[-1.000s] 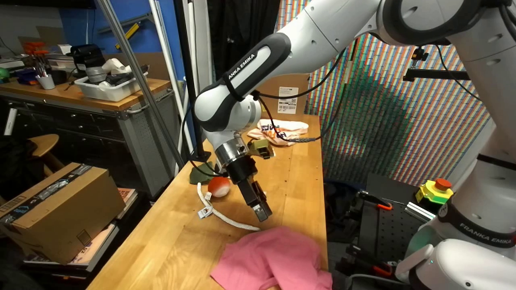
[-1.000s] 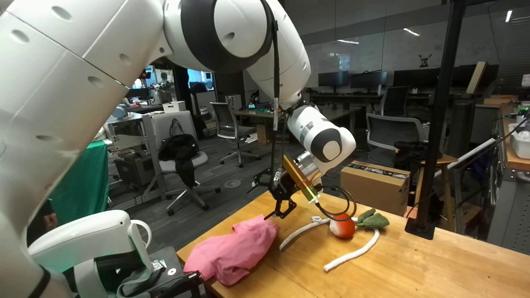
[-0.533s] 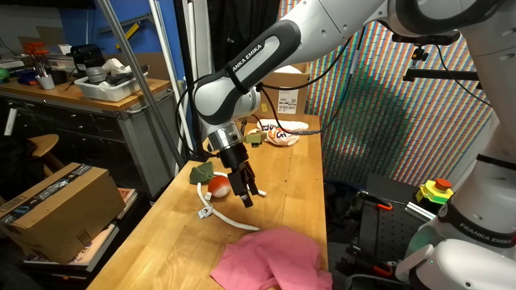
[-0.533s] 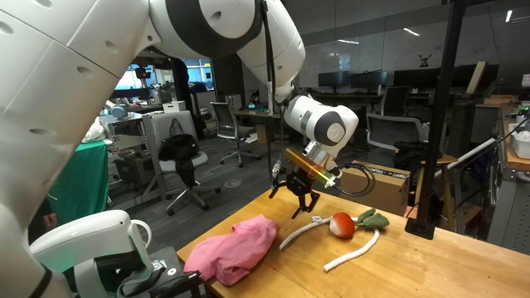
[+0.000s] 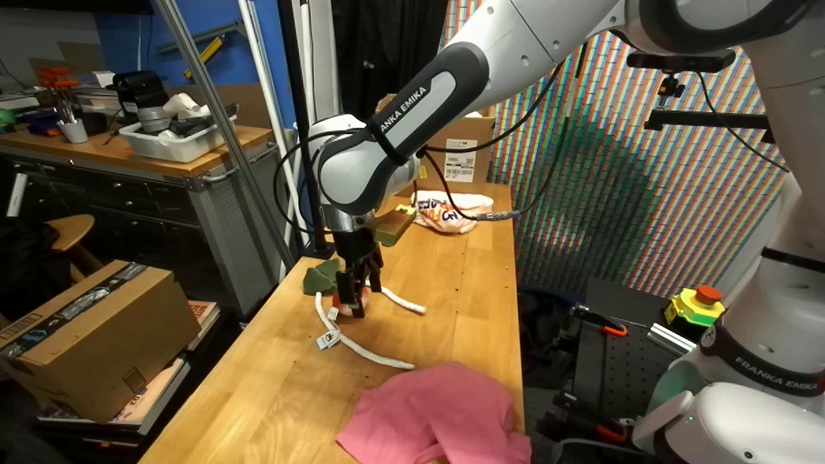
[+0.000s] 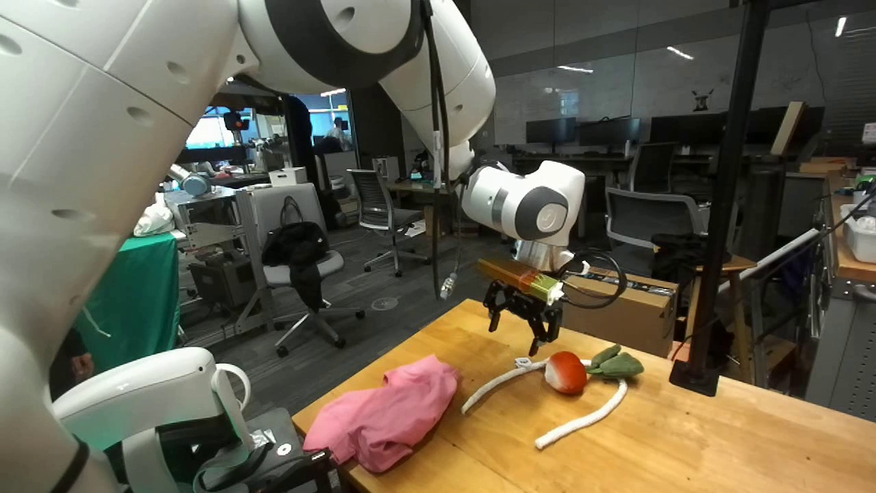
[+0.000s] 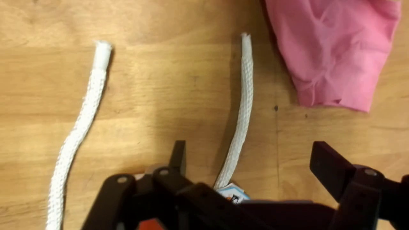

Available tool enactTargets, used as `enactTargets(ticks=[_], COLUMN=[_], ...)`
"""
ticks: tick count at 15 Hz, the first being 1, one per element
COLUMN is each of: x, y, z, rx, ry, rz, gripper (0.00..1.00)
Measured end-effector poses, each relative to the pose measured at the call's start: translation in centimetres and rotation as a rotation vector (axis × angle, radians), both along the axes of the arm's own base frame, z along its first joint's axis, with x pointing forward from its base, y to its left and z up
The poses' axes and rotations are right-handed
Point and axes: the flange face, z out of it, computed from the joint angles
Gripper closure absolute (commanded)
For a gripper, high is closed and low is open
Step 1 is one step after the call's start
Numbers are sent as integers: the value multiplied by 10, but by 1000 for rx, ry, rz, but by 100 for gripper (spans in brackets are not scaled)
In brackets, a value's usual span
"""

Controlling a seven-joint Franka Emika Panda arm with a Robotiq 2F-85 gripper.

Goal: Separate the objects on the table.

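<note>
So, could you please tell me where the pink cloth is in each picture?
In an exterior view: pink cloth, cut by the bottom edge, slightly right of centre.
In an exterior view: pink cloth, low, left of centre.
In the wrist view: pink cloth, upper right, cut by the top edge.
Shared landmark: the white cord, one end near the pink cloth.

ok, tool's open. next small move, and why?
Probably lower the tool over the white cord: in the wrist view that cord runs between its spread fingers, nothing is gripped, and the pink cloth lies off to the side, apart from it.
</note>
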Motion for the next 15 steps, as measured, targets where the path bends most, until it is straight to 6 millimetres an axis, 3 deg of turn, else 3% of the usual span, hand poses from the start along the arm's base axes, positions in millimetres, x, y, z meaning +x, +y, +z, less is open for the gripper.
enactTargets(ticks=[5,9,15], x=[13,13,6], y=[-14,-20,-10], z=[-4,-11,-22], rx=[-89,-193,-280], ry=[-204,-311,-333], rz=[-139,-246,-345], gripper=[0,0,0])
